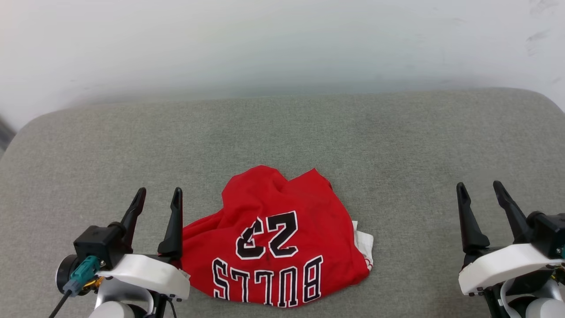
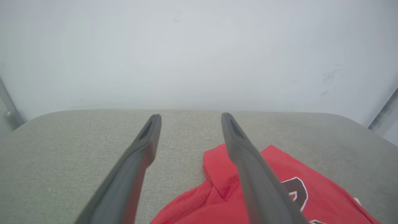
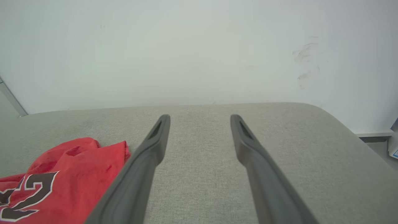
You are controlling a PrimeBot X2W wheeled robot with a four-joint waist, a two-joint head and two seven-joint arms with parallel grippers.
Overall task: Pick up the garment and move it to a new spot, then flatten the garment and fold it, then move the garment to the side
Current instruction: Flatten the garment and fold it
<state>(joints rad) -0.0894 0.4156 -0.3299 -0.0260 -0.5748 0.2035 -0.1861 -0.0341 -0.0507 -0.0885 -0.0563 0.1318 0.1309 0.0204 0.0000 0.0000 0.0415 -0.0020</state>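
At the left, the left gripper [image 1: 159,191] is held well above the grey pad [image 1: 397,141], fingers spread apart and gripping nothing. In the head view its inner finger [image 1: 174,225] lines up with the garment's left edge; it does not touch the cloth. In the left wrist view, the same gripper [image 2: 191,115] points across the pad toward the white wall [image 2: 199,46]. Grey fabric shows between the fingers, and red cloth [image 2: 279,165] lies under and beside the right-hand one.

The garment [image 1: 273,238] lies in a crumpled heap at the near middle of the pad, just beside the left gripper. Its printed side is up, with "BULLS" and the number 23 in black with white outlines, reading upside down in the head view. The far edge is bunched into folds. A white sleeve [image 1: 364,245] with striped trim peeks out at its right edge.

At the right, the right gripper [image 1: 479,184] is well apart from the garment, fingers spread wide and released. In the right wrist view, this gripper [image 3: 200,116] frames bare pad, with the garment [image 3: 68,168] off to its left. Dark scuffs [image 3: 306,65] mark the wall at the right.
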